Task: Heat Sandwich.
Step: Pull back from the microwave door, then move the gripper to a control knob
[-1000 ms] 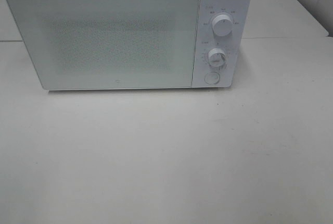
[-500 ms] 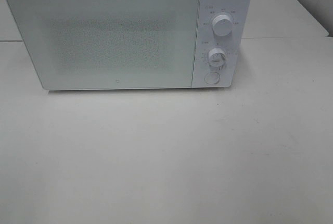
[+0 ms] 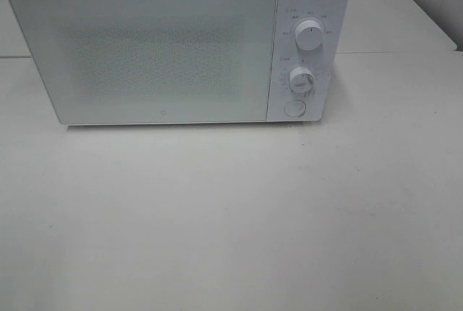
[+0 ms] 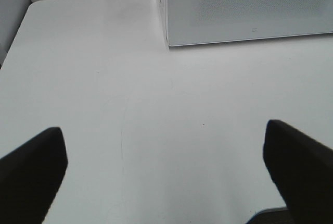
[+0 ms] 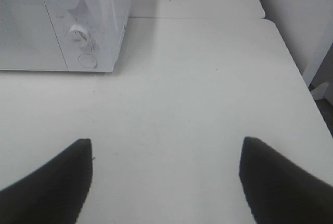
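Observation:
A white microwave (image 3: pixel 166 47) stands at the back of the table with its door shut; two round knobs (image 3: pixel 309 36) and a round button (image 3: pixel 294 108) sit on its right panel. The sandwich is out of view in all frames. Neither arm shows in the exterior high view. My left gripper (image 4: pixel 166 169) hangs open over bare tabletop in front of the microwave's left corner (image 4: pixel 167 39), holding nothing. Over the table in front of the microwave's control panel (image 5: pixel 83 26), my right gripper (image 5: pixel 166 174) is open too, with nothing between its fingers.
The white table (image 3: pixel 231 217) stretches in front of the microwave. A seam (image 3: pixel 398 52) joins it to a second tabletop behind. The table's right edge (image 5: pixel 299 73) and a white leg (image 5: pixel 318 62) beyond it show in the right wrist view.

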Robot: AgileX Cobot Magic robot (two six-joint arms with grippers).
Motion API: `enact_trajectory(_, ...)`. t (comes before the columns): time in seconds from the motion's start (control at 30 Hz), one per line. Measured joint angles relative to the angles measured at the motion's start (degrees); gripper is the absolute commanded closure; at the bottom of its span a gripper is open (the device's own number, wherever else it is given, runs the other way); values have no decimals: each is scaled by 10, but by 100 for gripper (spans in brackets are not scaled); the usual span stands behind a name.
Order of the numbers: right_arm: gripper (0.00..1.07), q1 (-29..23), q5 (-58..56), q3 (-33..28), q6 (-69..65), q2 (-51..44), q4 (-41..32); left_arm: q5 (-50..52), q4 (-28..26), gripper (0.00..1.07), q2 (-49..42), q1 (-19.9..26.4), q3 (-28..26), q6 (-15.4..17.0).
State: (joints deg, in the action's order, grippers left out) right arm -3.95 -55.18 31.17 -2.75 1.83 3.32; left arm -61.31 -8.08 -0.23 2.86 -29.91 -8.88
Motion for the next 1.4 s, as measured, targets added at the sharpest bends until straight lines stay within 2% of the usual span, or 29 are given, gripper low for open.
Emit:
enact_trajectory(0.37,29,1,99,3,0,93,15,0,0,9,0,0,0,0)
enact_trajectory(0.77,31,1,205,3,5,260,15,0,0,9,0,0,0,0)
enact_trajectory(1.4,31,1,449,3,5,482,15,0,0,9,0,0,0,0)
